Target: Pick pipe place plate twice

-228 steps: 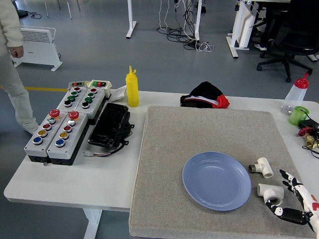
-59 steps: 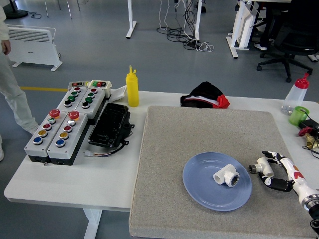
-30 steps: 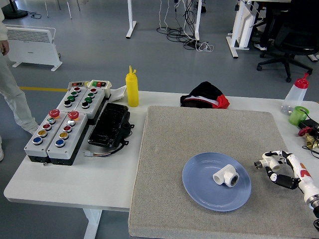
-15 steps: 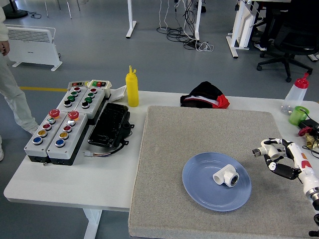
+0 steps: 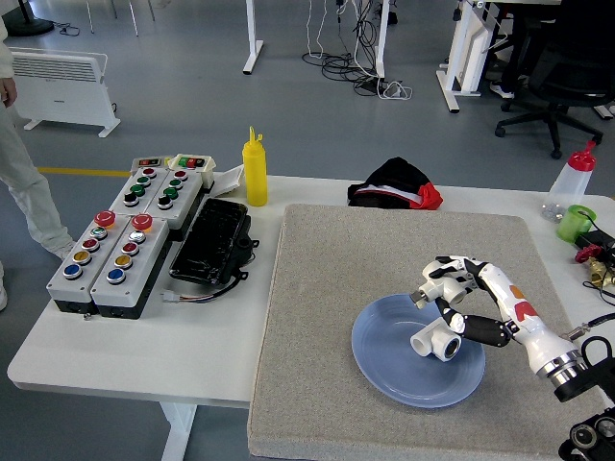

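Note:
A blue plate (image 5: 389, 355) lies on the grey mat (image 5: 336, 288). One white pipe tee (image 5: 438, 343) rests on the plate, right of its middle. My right hand (image 5: 450, 293) hovers over the plate's upper right part, shut on a second white pipe fitting (image 5: 435, 291) held just above the first one. The right arm reaches in from the lower right corner. No left arm shows.
Four button boxes (image 5: 123, 235) and a black case (image 5: 211, 240) stand at the left, a yellow bottle (image 5: 255, 170) behind them. A black and red cloth (image 5: 396, 184) lies at the back. Bottle, green cup (image 5: 575, 223) and brass fittings sit at the right edge. A person's leg (image 5: 24, 173) stands far left.
My right hand has carried the second pipe fitting leftward from the mat's right side to above the plate. The first tee has stayed on the plate.

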Available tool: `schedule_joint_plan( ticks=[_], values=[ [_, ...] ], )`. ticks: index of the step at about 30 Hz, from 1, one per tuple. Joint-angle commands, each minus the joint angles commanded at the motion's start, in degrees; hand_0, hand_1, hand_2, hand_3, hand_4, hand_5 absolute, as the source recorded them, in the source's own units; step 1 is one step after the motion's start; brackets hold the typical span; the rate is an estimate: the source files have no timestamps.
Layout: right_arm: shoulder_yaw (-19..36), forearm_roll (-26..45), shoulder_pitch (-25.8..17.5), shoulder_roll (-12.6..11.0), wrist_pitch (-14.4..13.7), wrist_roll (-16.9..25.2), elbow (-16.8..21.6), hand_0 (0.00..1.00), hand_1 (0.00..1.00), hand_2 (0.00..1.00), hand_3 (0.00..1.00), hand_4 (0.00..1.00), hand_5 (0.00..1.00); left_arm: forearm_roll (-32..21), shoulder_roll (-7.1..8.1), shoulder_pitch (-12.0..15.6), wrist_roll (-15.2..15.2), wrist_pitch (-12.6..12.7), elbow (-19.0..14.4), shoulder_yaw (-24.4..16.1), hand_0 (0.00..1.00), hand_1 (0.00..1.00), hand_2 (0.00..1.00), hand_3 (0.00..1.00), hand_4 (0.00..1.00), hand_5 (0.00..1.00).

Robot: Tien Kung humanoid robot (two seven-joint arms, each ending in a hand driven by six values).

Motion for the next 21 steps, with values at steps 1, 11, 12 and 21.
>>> schedule_joint_plan(
  ticks=[1, 11, 12, 21],
  values=[
    [-0.8, -0.9, 0.2, -0.2, 0.2, -0.3, 0.6, 0.431, 0.540, 0.548, 0.595, 0.394, 0.002, 0.0, 0.01, 0.0, 0.0, 0.0, 0.0, 0.0, 0.585, 0.571, 0.602, 0.590, 0.473, 0.998],
    [-6.1, -8.5, 1.8, -1.6, 1.7, -2.8, 0.7, 0.538, 0.611, 0.591, 0.608, 0.407, 0.002, -0.1, 0.13, -0.1, 0.0, 0.0, 0.0, 0.1, 0.586, 0.569, 0.599, 0.588, 0.472, 0.998],
    [-6.1, -9.0, 1.8, -1.6, 2.0, -3.1, 0.6, 0.538, 0.611, 0.591, 0.608, 0.407, 0.002, -0.1, 0.14, -0.1, 0.0, 0.0, 0.0, 0.1, 0.586, 0.569, 0.599, 0.588, 0.472, 0.998],
    [-6.4, -12.7, 1.6, -1.2, 3.5, -4.6, -0.6, 0.866, 0.770, 0.822, 0.707, 0.508, 0.022, -0.1, 0.13, -0.1, -0.1, 0.0, 0.0, 0.1, 0.585, 0.569, 0.597, 0.588, 0.473, 0.998]
  ],
)
